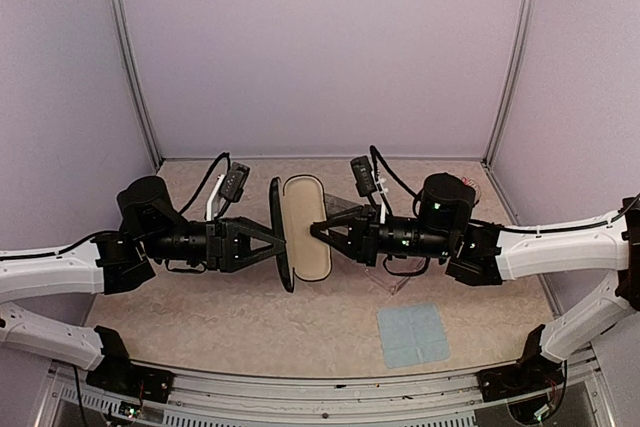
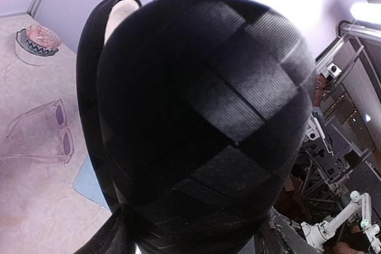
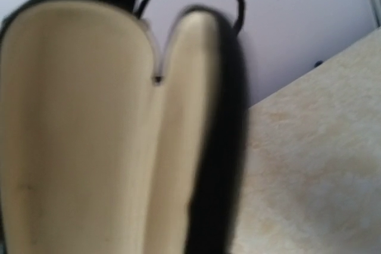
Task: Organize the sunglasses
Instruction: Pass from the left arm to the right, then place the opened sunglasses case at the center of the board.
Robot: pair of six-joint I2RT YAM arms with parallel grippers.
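Top view: case (image 1: 305,227) empty, left gripper (image 1: 280,244) gripping it; right gripper (image 1: 318,230) jaws unclear; clear sunglasses (image 2: 41,132) near case, unstored.

The case (image 2: 202,123) has a black woven shell, ribbed in a coarse patchwork, matt with a faint sheen. Its lining (image 3: 77,135) is cream, smooth and matt. The sunglasses (image 2: 56,132) are clear, pinkish, glossy plastic. The table (image 1: 250,327) looks like matt, mottled beige stone. The cloth (image 1: 412,335) is pale blue and matt.
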